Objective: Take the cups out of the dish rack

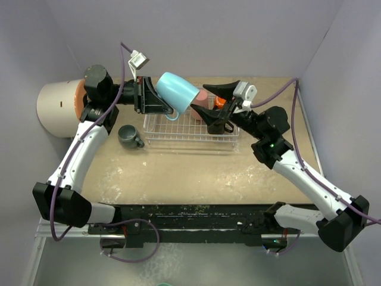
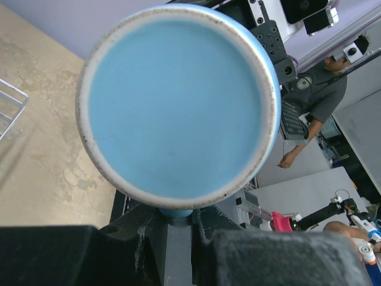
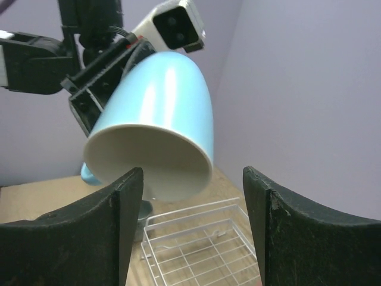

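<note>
My left gripper [image 1: 150,95] is shut on the handle of the light blue mug [image 1: 177,90] and holds it tilted in the air above the far left corner of the white wire dish rack [image 1: 178,132]. The left wrist view shows the mug's base [image 2: 178,107] and its handle pinched between the jaws. My right gripper [image 1: 201,99] is open and empty over the rack's right part, facing the mug [image 3: 161,119]. The grey-teal mug [image 1: 129,136] stands on the table left of the rack. The pink tumbler [image 1: 202,96], orange mug [image 1: 220,102] and black mug [image 1: 219,124] are partly hidden under the right gripper.
A cream cylinder [image 1: 56,107] lies at the far left by the wall. The rack's left cells [image 3: 196,250] hold nothing. Purple walls close the back and both sides.
</note>
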You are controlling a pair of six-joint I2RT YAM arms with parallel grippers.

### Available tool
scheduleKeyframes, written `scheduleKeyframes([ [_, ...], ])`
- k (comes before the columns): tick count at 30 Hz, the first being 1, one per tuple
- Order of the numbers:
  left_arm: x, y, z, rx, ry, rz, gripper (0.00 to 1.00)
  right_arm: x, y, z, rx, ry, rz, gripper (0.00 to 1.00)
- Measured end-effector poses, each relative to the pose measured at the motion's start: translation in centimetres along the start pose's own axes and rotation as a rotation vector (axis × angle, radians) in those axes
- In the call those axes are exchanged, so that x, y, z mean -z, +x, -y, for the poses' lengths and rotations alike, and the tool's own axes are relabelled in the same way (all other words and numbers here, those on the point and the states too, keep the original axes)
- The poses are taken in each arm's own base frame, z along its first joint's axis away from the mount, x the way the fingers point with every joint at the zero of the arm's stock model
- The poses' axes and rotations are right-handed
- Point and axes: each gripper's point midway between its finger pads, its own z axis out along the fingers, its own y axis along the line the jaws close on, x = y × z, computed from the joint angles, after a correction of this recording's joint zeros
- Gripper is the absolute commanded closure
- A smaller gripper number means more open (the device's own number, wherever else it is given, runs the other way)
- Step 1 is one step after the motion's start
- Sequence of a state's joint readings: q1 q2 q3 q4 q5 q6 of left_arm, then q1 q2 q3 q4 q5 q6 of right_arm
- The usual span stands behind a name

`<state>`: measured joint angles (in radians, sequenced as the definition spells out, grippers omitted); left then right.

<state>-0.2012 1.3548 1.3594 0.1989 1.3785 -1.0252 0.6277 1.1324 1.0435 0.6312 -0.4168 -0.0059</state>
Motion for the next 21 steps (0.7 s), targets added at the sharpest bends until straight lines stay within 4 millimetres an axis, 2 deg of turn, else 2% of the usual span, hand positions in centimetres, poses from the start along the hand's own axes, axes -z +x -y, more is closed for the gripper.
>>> scheduleKeyframes([
  [5,-0.5,0.6,-0.1,0.021,0.009,-0.014,1.0,-0.5,-0.6,-0.7,-0.005,-0.05,0.012,0.37],
  [9,-0.7,0.8,-0.2,0.035,0.011,-0.019,1.0,-1.6,0.4,-0.2,-0.015,-0.048,-0.005,0.43],
  [11,-0.7,0.9,-0.2,0.036,0.011,-0.022,1.0,-2.0,1.2,-0.1,-0.023,-0.047,-0.019,0.56],
  [14,-0.7,1.1,-0.3,0.041,0.01,-0.026,1.0,-2.5,2.3,0.2,-0.039,-0.043,-0.041,0.87],
  [15,-0.8,1.1,-0.4,0.042,0.005,-0.024,0.89,-2.6,2.6,0.1,-0.046,-0.047,-0.048,0.97],
  [17,-0.7,1.2,-0.8,0.036,-0.003,-0.022,0.42,-2.7,2.7,0.4,-0.056,-0.027,-0.053,1.0],
  [18,-0.8,1.2,-1.0,0.035,-0.013,-0.018,0.23,-2.7,2.6,0.7,-0.058,-0.011,-0.052,1.0],
  [19,-0.8,1.4,-1.0,0.031,-0.016,-0.025,0.11,-2.7,2.5,0.8,-0.055,-0.005,-0.055,1.0],
  [21,-0.8,1.2,-1.2,0.0,-0.049,-0.023,0.04,-2.0,3.5,1.1,-0.071,0.035,-0.114,1.0],
])
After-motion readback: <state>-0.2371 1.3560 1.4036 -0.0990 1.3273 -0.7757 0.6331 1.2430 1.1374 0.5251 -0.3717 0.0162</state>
